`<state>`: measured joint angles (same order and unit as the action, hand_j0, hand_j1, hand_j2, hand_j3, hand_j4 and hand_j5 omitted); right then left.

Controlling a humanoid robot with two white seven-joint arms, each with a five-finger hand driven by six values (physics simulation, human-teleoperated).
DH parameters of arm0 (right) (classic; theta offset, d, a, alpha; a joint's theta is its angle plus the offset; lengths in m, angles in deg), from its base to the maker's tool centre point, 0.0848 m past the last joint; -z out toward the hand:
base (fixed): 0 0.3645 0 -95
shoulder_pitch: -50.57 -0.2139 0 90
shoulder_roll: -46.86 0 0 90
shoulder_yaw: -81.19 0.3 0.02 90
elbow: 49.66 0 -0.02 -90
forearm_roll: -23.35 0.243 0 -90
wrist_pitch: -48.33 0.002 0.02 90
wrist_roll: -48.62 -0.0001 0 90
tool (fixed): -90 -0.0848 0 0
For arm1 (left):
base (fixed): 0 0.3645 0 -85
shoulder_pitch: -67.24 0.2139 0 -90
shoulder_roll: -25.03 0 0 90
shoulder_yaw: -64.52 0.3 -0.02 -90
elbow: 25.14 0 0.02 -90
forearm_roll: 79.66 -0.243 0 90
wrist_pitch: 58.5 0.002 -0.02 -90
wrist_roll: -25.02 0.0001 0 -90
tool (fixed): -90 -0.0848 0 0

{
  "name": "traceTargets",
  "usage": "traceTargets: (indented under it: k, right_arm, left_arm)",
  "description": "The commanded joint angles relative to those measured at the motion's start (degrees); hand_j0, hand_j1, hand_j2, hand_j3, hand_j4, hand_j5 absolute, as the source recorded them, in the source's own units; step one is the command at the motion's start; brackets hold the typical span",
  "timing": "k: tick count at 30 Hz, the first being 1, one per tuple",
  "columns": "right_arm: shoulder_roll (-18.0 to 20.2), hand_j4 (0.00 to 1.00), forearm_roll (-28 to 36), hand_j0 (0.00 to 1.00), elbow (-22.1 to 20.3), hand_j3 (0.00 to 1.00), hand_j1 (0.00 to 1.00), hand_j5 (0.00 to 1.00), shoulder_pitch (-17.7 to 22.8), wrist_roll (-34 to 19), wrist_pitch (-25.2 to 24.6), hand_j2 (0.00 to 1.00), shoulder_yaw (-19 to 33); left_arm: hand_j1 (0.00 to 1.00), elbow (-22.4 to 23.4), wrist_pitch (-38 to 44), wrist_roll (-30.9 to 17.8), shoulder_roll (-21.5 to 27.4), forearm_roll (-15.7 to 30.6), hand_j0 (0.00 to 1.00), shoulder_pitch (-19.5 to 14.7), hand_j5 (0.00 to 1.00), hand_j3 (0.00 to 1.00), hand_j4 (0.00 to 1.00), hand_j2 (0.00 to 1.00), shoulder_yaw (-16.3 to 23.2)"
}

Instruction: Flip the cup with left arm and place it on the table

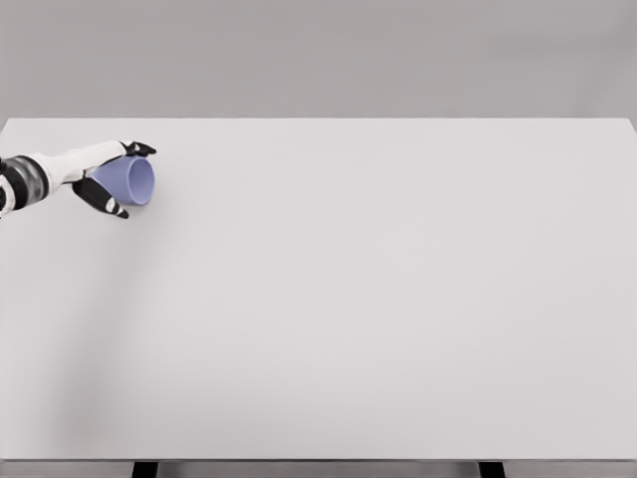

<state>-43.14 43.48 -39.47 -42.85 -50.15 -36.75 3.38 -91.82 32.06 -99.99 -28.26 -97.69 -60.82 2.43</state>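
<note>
Left hand wrapped around the pale blue cup at the far left of the worktop, cup lying sideways, mouth facing right. Best to roll the wrist slowly, keep fingers snug, level the base, then lower gently before releasing.

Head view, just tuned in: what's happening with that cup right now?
The left hand grips the pale blue cup near the far left of the white table. The cup is tipped on its side, its opening facing right. Whether it touches the tabletop is hard to tell. The right arm is out of view.
</note>
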Motion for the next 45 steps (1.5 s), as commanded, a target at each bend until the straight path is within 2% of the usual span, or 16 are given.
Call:
traceTargets:
  k: [1,4,12,17,19,23,34,38,42,45]
  right_arm:
    - [0.0,1.0,0.0,1.0,0.0,1.0,1.0,1.0,0.0,0.0,0.0,1.0,0.0]
    - [0.0,1.0,0.0,1.0,0.0,1.0,1.0,1.0,0.0,0.0,0.0,1.0,0.0]
    - [0.0,1.0,0.0,1.0,0.0,1.0,1.0,1.0,0.0,0.0,0.0,1.0,0.0]
    - [0.0,1.0,0.0,1.0,0.0,1.0,1.0,1.0,0.0,0.0,0.0,1.0,-0.1]
    - [0.0,1.0,0.0,1.0,0.0,1.0,1.0,1.0,0.0,0.0,0.0,1.0,0.0]
    - [0.0,1.0,0.0,1.0,0.0,1.0,1.0,1.0,0.0,0.0,0.0,1.0,0.0]
    - [0.0,1.0,0.0,1.0,0.0,1.0,1.0,1.0,0.0,0.0,0.0,1.0,0.0]
    - [0.0,1.0,0.0,1.0,0.0,1.0,1.0,1.0,0.0,0.0,0.0,1.0,0.0]
    - [0.0,1.0,0.0,1.0,0.0,1.0,1.0,1.0,0.0,0.0,0.0,1.0,-0.1]
    - [0.0,1.0,0.0,1.0,0.0,1.0,1.0,1.0,0.0,0.0,0.0,1.0,0.0]
  left_arm:
    - [0.86,0.1,0.2,0.0,-0.5,0.3,0.86,0.0,0.86,0.86,0.86,0.86,0.2]
    - [0.79,0.1,0.5,0.6,-0.5,0.9,0.79,0.1,0.79,0.79,0.79,0.79,0.2]
    - [0.74,-0.2,4.6,0.6,-0.7,1.5,0.74,0.1,0.74,0.74,0.74,0.74,0.2]
    - [0.69,-2.7,4.6,0.2,0.2,14.3,0.69,-0.1,0.69,0.69,0.69,0.69,0.1]
    - [0.69,-3.4,4.5,0.1,0.4,16.0,0.69,-0.9,0.69,0.69,0.69,0.69,0.0]
    - [0.65,-3.5,4.5,0.0,2.0,24.5,0.65,-1.5,0.65,0.65,0.65,0.65,0.0]
    - [0.65,-3.2,4.5,0.0,3.4,38.2,0.65,-1.4,0.65,0.65,0.65,0.65,-0.1]
    - [0.67,-2.6,4.4,0.0,0.8,43.6,0.67,-1.4,0.67,0.67,0.67,0.67,-0.2]
    - [0.68,1.6,4.2,0.0,-3.3,49.4,0.68,-1.1,0.68,0.68,0.68,0.68,-0.2]
    - [0.7,4.3,4.0,0.0,-6.2,50.9,0.7,-0.9,0.7,0.7,0.7,0.7,-0.6]
